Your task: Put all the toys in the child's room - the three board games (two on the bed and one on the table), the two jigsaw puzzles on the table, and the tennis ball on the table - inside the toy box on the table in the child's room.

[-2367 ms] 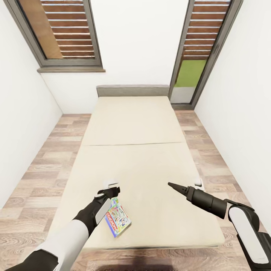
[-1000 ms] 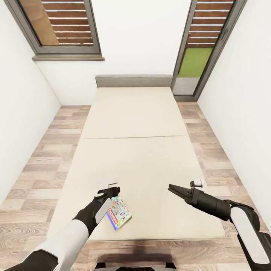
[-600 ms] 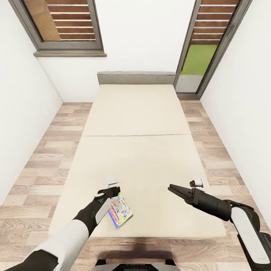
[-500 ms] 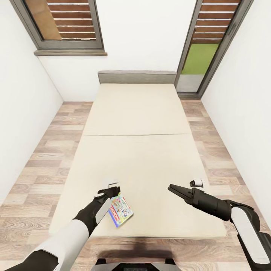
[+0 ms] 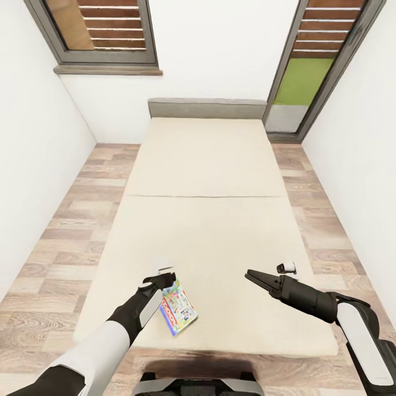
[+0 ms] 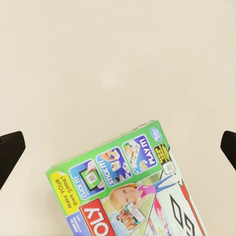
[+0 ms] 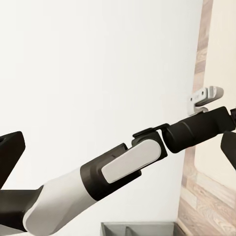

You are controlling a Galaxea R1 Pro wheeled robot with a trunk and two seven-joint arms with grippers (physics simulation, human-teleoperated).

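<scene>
Head view, left side: white wall, wood-plank floor [image 5: 66, 220] beside the bed, dark-framed window [image 5: 99, 33] with brown slats high on the far wall. Left arm reaches forward over the near end of the bed [image 5: 209, 220]; left gripper [image 5: 165, 279] points down at the mattress, directly above the near-left part of it. Its opening cannot be judged from the head view, as the wrist hides the fingers; in the left wrist view the two dark fingertips [image 6: 11, 152] sit at opposite edges of the frame, so the jaws are spread wide and hold nothing. Board game [image 5: 179, 307], a flat box with green, red and blue print, lies flat on the mattress near the foot edge, just beside and below the left gripper, not touching the fingers; left wrist view shows the same box [image 6: 132, 191] lying at an angle on the beige surface, between the fingertips but clear of both. Centre: plain beige mattress with a seam across its middle, low grey headboard [image 5: 206, 108] against the far white wall. Right side: right gripper [image 5: 254, 276] hovers over the near-right part of the mattress, pointing toward the left arm, fingers spread wide, nothing between them. Right wrist view looks across at the left arm [image 7: 128, 167]. Second tall window [image 5: 319, 55] at far right, green visible outside.
</scene>
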